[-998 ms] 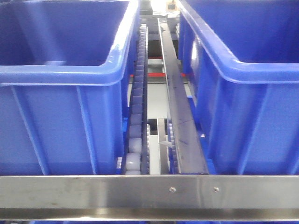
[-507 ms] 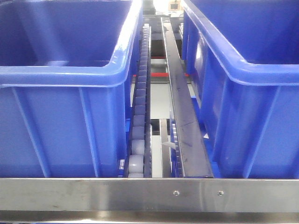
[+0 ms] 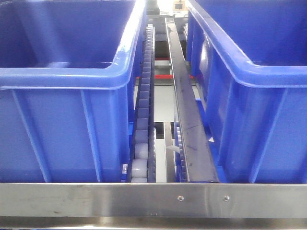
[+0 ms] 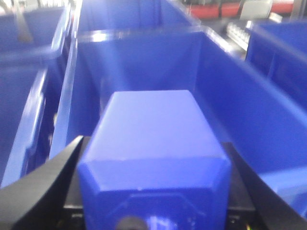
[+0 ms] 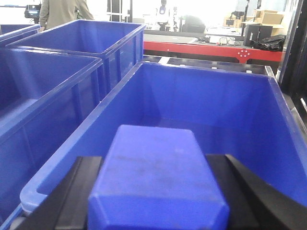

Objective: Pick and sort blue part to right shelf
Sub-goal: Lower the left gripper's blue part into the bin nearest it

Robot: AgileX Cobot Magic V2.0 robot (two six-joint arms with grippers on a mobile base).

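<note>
- Blue plastic fills the left wrist view: the blue part [image 4: 153,163] sits clamped in the left claw [image 4: 152,143], with a black finger [image 4: 45,191] pressed to each long side.
- Its long axis runs from near to far. The small round cap [image 4: 129,223] and the sloped shoulders point to the near side, at the wrist, and the flat base points to the far wall of the bin.
- The part hangs over the inside of an open-top bin [image 4: 144,62]. Blue walls stand on the left, right and far sides, and neighbouring bins [image 4: 29,57] lie further left and right.
- The right claw [image 5: 157,160] is likewise closed, on a second blue block [image 5: 153,182], long axis near to far. Its cap is not visible.
- This block is held above the near rim of a deep blue bin [image 5: 206,96]. More bins [image 5: 62,43] stand to the left, and a red-edged bench [image 5: 201,48] and a person [image 5: 60,12] are at the far end.
- In the front view the right shelf [image 3: 120,199] shows its steel front rail with two screws [image 3: 180,198]. Behind it a grey roller lane [image 3: 143,110] and a steel strip [image 3: 187,124] run to the far end between a left bin [image 3: 57,134] and a right bin [image 3: 259,134].
- Neither claw nor part appears in the front view.
</note>
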